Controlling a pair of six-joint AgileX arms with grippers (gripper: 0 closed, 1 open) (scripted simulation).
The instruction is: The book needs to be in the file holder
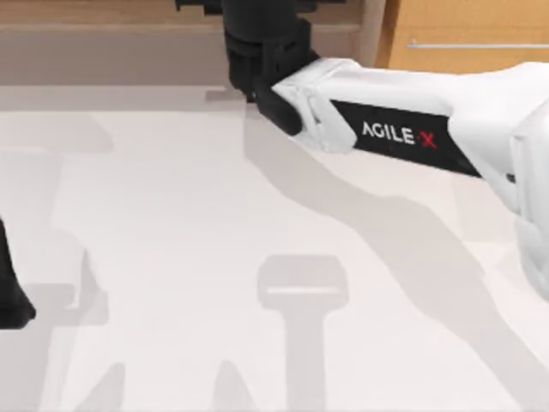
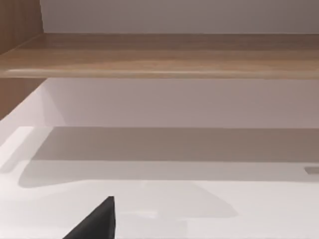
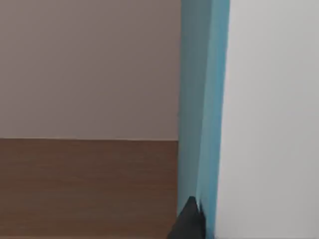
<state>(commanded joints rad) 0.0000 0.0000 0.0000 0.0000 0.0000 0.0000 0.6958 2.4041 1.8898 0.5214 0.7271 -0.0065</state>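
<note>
Here the book [image 3: 259, 119] stands right against the right tool's fingertip [image 3: 188, 221].

The right arm [image 1: 403, 120] is cased in glossy white shells with rounded, faceted edges. Along its side runs a black panel lettered "AGILE X" in white, the X in red. Toward its far end the white casing gives way to blocky matte black parts [image 1: 262, 51]. The left arm [image 1: 10, 292] shows as a plain black form. Each wrist view catches a dark wedge-shaped fingertip [image 2: 97, 221].
</note>
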